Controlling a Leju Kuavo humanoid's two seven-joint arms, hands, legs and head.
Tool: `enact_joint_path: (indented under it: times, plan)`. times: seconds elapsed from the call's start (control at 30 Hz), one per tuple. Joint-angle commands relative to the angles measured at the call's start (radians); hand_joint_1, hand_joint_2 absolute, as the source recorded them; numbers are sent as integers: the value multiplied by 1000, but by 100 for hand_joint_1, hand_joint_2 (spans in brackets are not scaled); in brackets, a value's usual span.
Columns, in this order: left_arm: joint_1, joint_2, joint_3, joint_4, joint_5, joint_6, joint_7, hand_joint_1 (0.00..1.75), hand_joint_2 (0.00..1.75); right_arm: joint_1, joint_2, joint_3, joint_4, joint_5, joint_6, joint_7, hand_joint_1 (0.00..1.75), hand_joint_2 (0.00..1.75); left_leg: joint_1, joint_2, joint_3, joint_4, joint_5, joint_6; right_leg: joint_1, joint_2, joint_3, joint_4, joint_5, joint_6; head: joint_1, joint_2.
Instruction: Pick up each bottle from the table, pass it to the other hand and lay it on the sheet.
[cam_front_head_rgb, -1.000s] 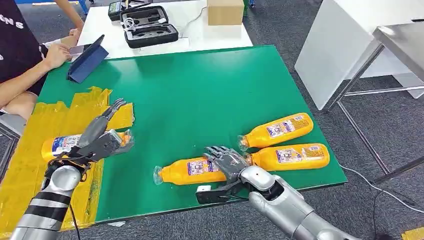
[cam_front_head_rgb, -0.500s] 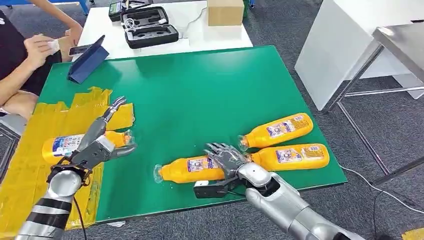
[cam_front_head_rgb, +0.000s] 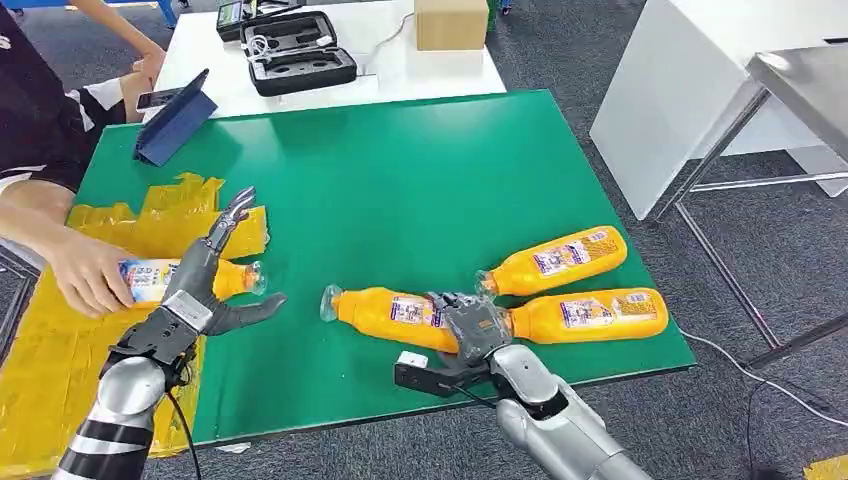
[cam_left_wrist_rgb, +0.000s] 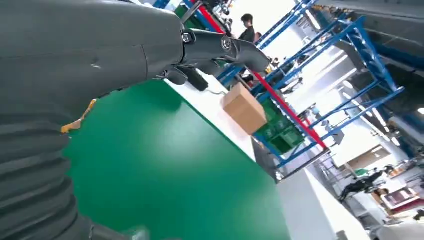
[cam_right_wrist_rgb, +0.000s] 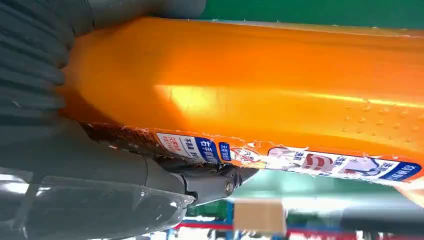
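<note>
- bottle (cam_front_head_rgb: 395, 315): glossy orange plastic, paper-like label
- sheet (cam_front_head_rgb: 120, 225): crinkled yellow, probably plastic film
- bench (cam_front_head_rgb: 400, 190): matt green, smooth
- right hand (cam_front_head_rgb: 470, 325): grey matt plastic

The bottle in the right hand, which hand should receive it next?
Left, likely. The right hand grips the bottle, while the left hand hangs open and empty above the yellow sheet.
</note>
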Motion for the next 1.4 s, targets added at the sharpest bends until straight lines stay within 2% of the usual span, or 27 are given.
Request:
enact_joint_path:
  times: [0.03, 0.1, 0.2, 0.37, 0.43, 0.67, 0.73, 0.8, 0.93, 1.1, 1.33, 1.4]
  plan:
    - [-4, -33, -44, -24, 81, -53, 24, 0, 175, 99, 55, -248, -220, -120, -232, -169, 175, 175, 0, -3, 2, 1, -1, -1, 0, -1, 2, 1, -2, -1, 0, 0]
    - [-11, -41, -58, -17, 139, -83, 46, 0, 175, 123, 80, -312, -297, -213, -315, -264, 175, 175, 0, -4, 2, 1, -2, -1, 0, -2, 2, 2, -3, -1, 0, 0]
    - [-40, -44, -101, 9, 213, -137, 87, 0, 175, 154, 112, -365, -422, -391, -370, -410, 175, 175, 0, -4, 1, 1, -2, -1, 0, -2, 2, 2, -3, -1, 0, 0]
    - [-81, -59, -145, 40, 273, -158, 108, 0, 175, 164, 128, -384, -508, -493, -368, -463, 175, 175, 0, -5, 0, 1, -1, -1, 0, -4, 1, 1, -2, -1, 0, 0]
    - [-103, -68, -158, 60, 339, -177, 138, 0, 175, 163, 138, -393, -520, -562, -379, -518, 175, 175, 1, -5, 3, 1, -2, -1, 0, -3, 4, 1, -3, -2, 0, 0]
    - [-148, -80, -193, 106, 445, -186, 170, 0, 175, 139, 144, -373, -468, -630, -329, -517, 175, 175, 1, -3, 3, 0, -1, -1, 0, -1, 3, 0, -1, -1, 0, 0]
    - [-158, -73, -206, 113, 471, -186, 170, 0, 175, 127, 143, -347, -435, -665, -282, -525, 175, 175, 0, -3, 6, 1, -3, -1, 0, 0, 5, 1, -3, -2, 0, 0]
    - [-168, -76, -212, 119, 492, -190, 169, 0, 175, 113, 145, -313, -397, -665, -252, -517, 175, 175, 1, -1, 2, 0, -1, -1, 0, 0, 2, 0, 0, -1, 0, 0]
    - [-180, -73, -228, 107, 514, -193, 161, 0, 175, 63, 152, -229, -253, -637, -196, -482, 175, 175, 1, 0, 5, 0, -3, -1, 1, 2, 5, 0, -1, -1, 0, 0]
    - [-169, -66, -250, 82, 521, -198, 155, 0, 175, 9, 164, -172, -100, -577, -182, -451, 175, 175, 1, 0, 6, -1, -2, -1, 1, 2, 5, -1, -1, -1, 0, 0]
    - [-163, -63, -262, 68, 520, -200, 151, 0, 175, -10, 172, -141, -53, -543, -184, -441, 175, 175, 1, 0, 3, 0, -2, -1, 0, 1, 3, 0, -1, -1, 0, 0]
    - [-164, -62, -262, 68, 520, -200, 150, 0, 175, -12, 170, -136, -52, -535, -183, -442, 175, 175, 1, -1, 7, 1, -4, -1, 0, 2, 7, 1, -3, -2, 0, 0]
